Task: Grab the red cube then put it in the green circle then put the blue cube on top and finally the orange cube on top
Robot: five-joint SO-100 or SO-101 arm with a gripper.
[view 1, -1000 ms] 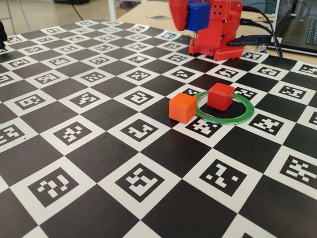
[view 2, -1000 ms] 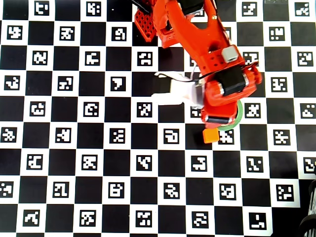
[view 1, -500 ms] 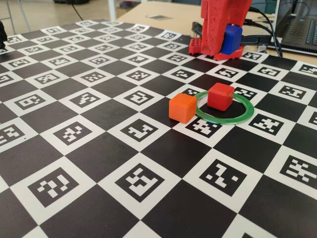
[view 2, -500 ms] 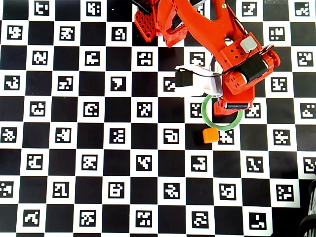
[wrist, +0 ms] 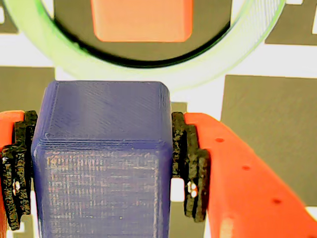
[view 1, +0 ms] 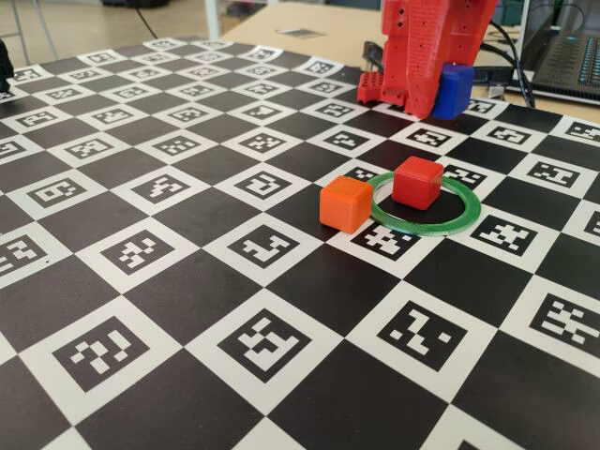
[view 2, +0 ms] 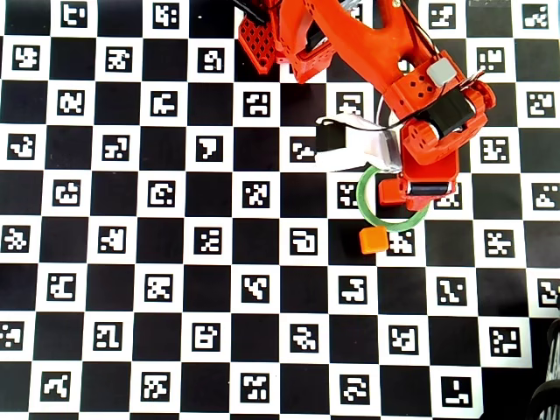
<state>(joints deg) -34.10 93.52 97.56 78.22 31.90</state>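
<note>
- Fixed view: I have the blue cube (view 1: 455, 90) clamped in the fingers (view 1: 441, 94), held up off the surface (view 1: 187, 281) at the far right. The red cube (view 1: 417, 182) sits inside the green circle (view 1: 424, 202), toward its far-left part. The orange cube (view 1: 345, 203) rests on the surface just outside the ring's left edge, touching it or nearly so; I cannot tell which.
- Wrist view: black pads (wrist: 188, 166) press both side faces of the blue cube (wrist: 104, 158), squarely and near mid-height. Ahead, the green circle (wrist: 247, 44) frames the red cube (wrist: 141, 20), which looks pale here.
- Overhead view: the arm covers the blue cube but leaves most of the red one in view; the green circle (view 2: 369, 208) shows below the gripper, and the orange cube (view 2: 374, 240) lies nearer, beside the ring.
- Handling judgement: the cubes look light, rigid and printed, with ribbed faces that should grip well. Rounded edges make stacking unforgiving, so I would centre the blue cube flat over the red top before opening.
</note>
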